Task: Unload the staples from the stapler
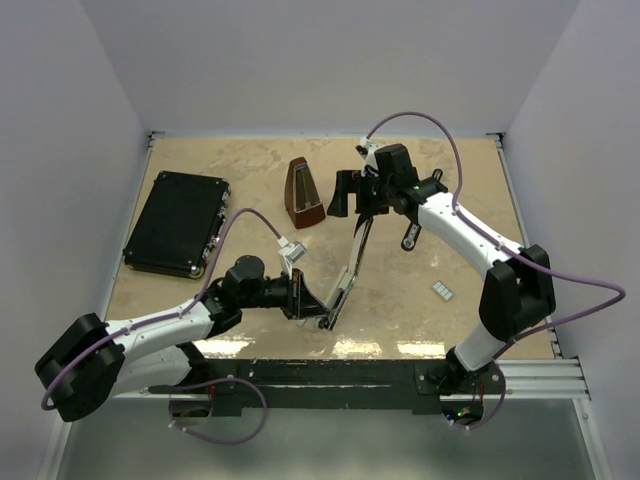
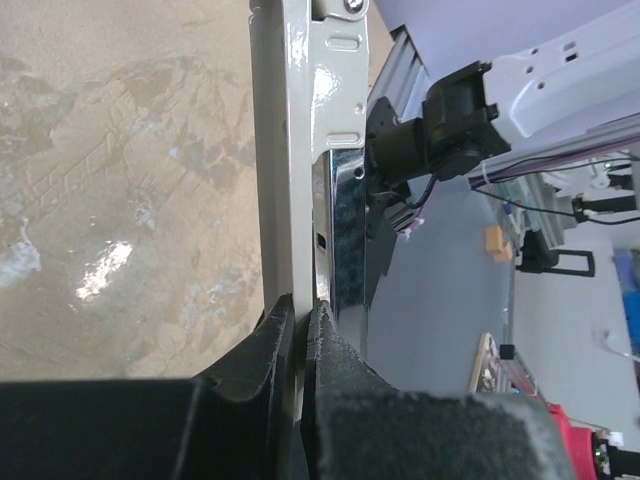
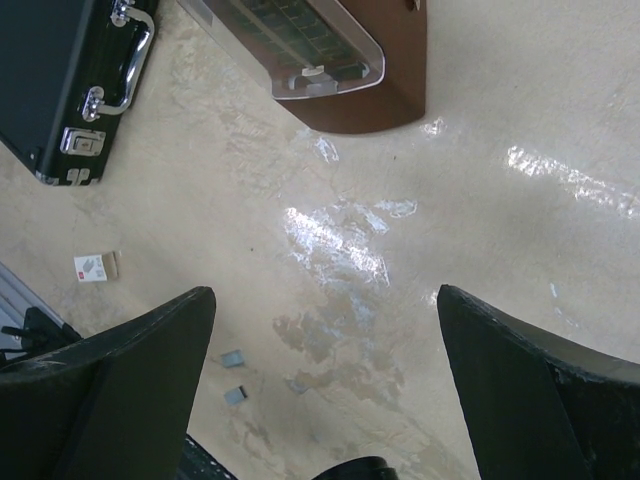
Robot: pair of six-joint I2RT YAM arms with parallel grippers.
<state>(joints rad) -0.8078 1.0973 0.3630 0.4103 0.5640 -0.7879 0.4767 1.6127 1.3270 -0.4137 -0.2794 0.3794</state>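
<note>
The stapler (image 1: 350, 265) is swung open into two long thin bars, running from the near middle of the table toward the far middle. My left gripper (image 1: 312, 303) is shut on its near end. In the left wrist view the pads (image 2: 302, 310) clamp the pale metal bar (image 2: 305, 150). My right gripper (image 1: 352, 194) is open and empty, over the stapler's far end. In the right wrist view its fingers (image 3: 325, 390) are spread wide above bare table. A strip of staples (image 1: 443, 291) lies on the table to the right. Small silvery pieces (image 3: 232, 357) lie on the table near my left gripper.
A brown metronome (image 1: 304, 192) stands just left of the right gripper and also shows in the right wrist view (image 3: 340, 60). A flat black case (image 1: 178, 222) lies at the far left. White walls enclose the table on three sides.
</note>
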